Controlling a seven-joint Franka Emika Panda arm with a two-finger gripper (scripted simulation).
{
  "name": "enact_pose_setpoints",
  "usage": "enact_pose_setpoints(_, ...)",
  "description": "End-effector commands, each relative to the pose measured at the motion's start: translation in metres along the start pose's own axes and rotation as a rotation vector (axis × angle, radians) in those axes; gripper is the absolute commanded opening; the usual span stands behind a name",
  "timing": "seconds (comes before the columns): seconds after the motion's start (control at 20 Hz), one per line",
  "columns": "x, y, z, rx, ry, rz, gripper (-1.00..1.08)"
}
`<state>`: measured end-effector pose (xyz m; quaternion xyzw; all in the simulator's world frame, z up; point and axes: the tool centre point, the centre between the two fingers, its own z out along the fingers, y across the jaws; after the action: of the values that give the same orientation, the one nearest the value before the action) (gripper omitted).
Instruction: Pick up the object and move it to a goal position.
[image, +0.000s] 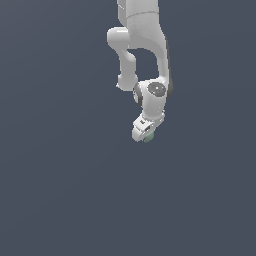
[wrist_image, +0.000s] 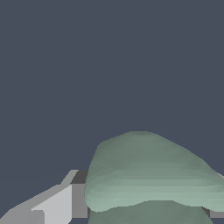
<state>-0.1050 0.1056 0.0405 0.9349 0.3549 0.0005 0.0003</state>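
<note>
The object (image: 149, 136) is a small pale sage-green lump, peeking out under the white gripper (image: 145, 134) in the exterior view. The arm reaches down from the top middle of that view. In the wrist view the object (wrist_image: 151, 175) fills the space between the fingers, pressed against one grey finger (wrist_image: 78, 199); the other finger (wrist_image: 216, 213) shows only as a sliver at the picture's edge. The gripper (wrist_image: 146, 203) is shut on the object.
A plain dark blue-grey background surrounds the arm in both views. No other objects, containers or edges show.
</note>
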Motion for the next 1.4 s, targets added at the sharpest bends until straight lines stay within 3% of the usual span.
enact_pose_setpoints(0.0, 0.0, -0.001, 0.001, 0.001, -0.001, -0.001, -1.0)
enact_pose_setpoints(0.7, 0.003, 0.003, -0.023, 0.0, 0.0, 0.0, -1.0)
enact_pose_setpoints(1.35, 0.016, 0.017, -0.128, 0.002, 0.001, -0.002, -1.0)
